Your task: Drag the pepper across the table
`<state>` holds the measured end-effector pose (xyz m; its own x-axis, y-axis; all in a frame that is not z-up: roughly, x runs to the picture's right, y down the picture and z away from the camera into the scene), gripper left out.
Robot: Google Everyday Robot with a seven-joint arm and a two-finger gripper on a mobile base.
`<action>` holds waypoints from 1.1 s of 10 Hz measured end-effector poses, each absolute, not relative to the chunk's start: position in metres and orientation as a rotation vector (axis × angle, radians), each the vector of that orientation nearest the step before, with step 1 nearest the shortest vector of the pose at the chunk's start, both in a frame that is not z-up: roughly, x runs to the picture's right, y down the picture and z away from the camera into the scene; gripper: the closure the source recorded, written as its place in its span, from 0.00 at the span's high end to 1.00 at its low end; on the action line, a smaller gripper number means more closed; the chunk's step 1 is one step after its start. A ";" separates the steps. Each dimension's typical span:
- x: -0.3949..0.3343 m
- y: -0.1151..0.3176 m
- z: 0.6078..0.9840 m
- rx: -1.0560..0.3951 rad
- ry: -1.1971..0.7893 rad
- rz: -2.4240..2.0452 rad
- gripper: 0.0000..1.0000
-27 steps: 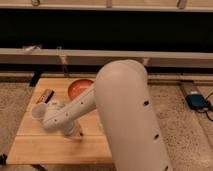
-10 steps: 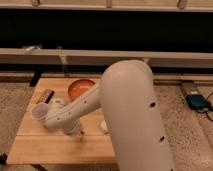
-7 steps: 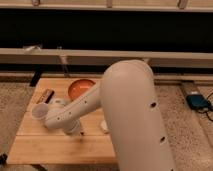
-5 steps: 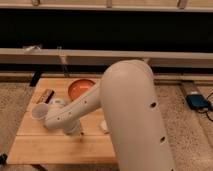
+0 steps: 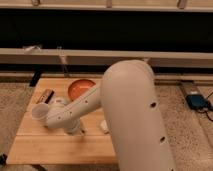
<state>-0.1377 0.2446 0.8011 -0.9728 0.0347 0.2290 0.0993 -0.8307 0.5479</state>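
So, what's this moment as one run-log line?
task: drag pepper | claw: low over table, near white cup | pepper: hidden by arm

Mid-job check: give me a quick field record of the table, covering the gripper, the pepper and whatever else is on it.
gripper: gripper low at the tabletop, at the end of the white arm, front-centre, just right of the cup in view
pepper: small dark red pepper not clearly visible; possibly hidden under the arm's end
table: light wooden plank-top table
bowl: round orange bowl, at the back, partly behind the arm
bar: dark brown rectangular bar, back left
cup: white cup, left side, close to the arm
other: small white object, right of the gripper
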 end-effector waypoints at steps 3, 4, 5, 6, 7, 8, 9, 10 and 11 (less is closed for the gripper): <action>-0.127 0.246 0.804 -0.378 -0.907 -2.932 0.18; -0.123 0.246 0.805 -0.383 -0.909 -2.924 0.18; -0.118 0.247 0.806 -0.390 -0.911 -2.914 0.18; -0.113 0.248 0.807 -0.394 -0.914 -2.904 0.18; -0.109 0.249 0.807 -0.398 -0.915 -2.895 0.18; -0.107 0.249 0.808 -0.401 -0.915 -2.891 0.18; -0.107 0.249 0.807 -0.402 -0.916 -2.891 0.18; -0.107 0.249 0.807 -0.403 -0.916 -2.891 0.18; -0.106 0.249 0.807 -0.404 -0.916 -2.890 0.18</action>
